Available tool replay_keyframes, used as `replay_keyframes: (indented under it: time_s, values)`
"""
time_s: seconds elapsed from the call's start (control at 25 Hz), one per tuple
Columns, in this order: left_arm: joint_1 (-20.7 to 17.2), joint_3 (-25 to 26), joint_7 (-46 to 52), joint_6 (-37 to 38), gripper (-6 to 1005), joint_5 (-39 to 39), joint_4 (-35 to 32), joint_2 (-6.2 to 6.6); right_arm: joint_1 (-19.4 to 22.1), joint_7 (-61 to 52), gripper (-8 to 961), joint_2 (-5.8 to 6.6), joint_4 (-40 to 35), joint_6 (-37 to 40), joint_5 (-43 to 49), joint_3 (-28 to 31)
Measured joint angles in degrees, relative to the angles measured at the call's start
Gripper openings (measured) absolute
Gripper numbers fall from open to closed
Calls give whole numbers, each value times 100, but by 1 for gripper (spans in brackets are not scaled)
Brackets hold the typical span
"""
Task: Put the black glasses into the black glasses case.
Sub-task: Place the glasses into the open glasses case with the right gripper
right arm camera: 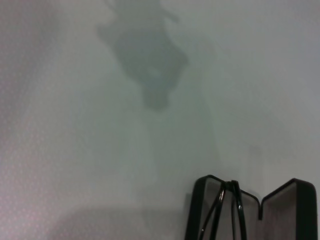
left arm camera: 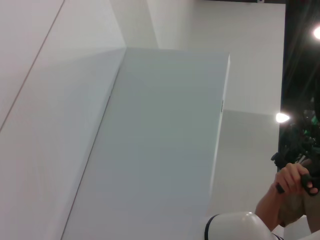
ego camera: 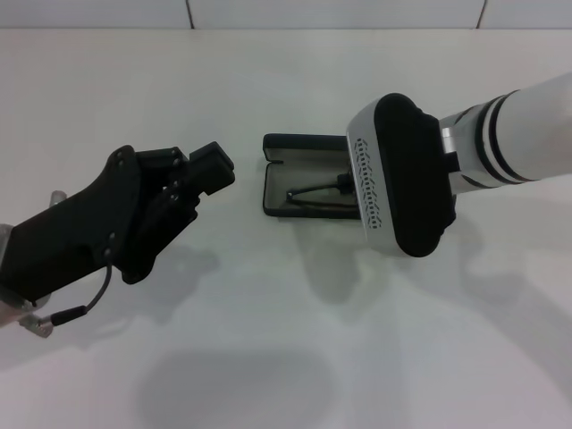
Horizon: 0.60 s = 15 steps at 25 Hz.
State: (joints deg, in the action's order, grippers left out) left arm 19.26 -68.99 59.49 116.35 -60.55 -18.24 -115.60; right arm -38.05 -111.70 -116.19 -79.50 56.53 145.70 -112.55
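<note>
On the left of the white table point(ego camera: 268, 357), the left gripper point(ego camera: 201, 179) hovers high above the surface, well apart from the case point(ego camera: 284, 175), and whether its fingers are open or closed cannot be told. At the middle the case lies open, grey lining up, with the glasses point(ego camera: 317, 194) held over it by the right gripper, temple arms folded together; no lettering can be read on it. Over the case's right end hangs the right gripper point(ego camera: 357, 192), its fingers hidden behind the wrist, so how far open they are cannot be told.
</note>
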Motion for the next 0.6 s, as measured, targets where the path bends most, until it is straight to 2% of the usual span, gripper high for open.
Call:
replay_keyframes:
  time_s: [0.36,0.6]
  values:
    - [-31,0,-114,-7,54,-4,72,-7,-296,-265,47,0,509,-536,99,-182]
    - [-14,0,-139,-9,54,-21,75,-22,-343,-414,47,0,661,-769,250,-333]
